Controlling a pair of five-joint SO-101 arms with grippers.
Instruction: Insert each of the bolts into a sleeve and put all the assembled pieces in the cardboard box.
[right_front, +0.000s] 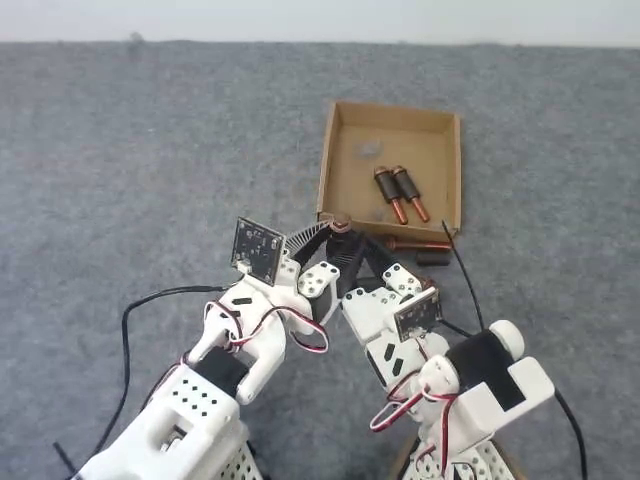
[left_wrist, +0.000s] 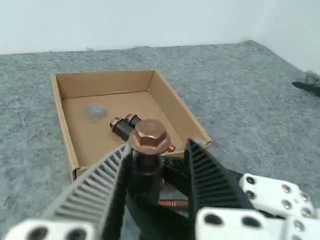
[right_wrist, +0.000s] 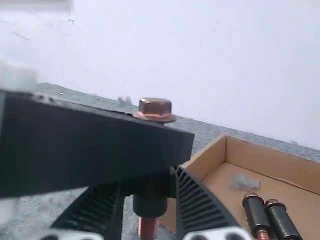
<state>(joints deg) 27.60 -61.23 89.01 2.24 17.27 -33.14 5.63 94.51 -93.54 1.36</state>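
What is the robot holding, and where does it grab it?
The right gripper clamps the sleeve around its black body, under the bolt head sticking out on top.

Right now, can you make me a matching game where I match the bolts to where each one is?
Things:
1. upright sleeved bolt
2. two assembled pieces
3. loose bolt

Places:
A. lying on the carpet, just outside the box
B. between the left pincer and the right pincer
C. inside the cardboard box

Pairs: 1-B, 2-C, 3-A
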